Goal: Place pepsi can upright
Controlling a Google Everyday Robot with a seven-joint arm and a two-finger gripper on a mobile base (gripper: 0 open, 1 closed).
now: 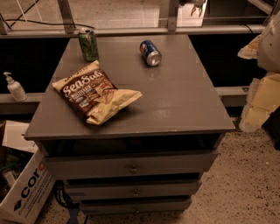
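The pepsi can (150,53) is dark blue with a silver end. It lies on its side near the back of the grey cabinet top (183,96), with its silver end facing me. My gripper (195,5) shows only partly at the right edge of the view. It is to the right of the can, past the cabinet's right edge, and far from touching it. Cream-coloured parts of my arm (262,92) hang at the right edge of the view.
A green patterned can (88,44) stands upright at the back left. A sea-salt chip bag (94,92) lies on the left half of the top. A pump bottle (14,87) and a cardboard box (24,188) are to the left. Drawers (133,167) sit below.
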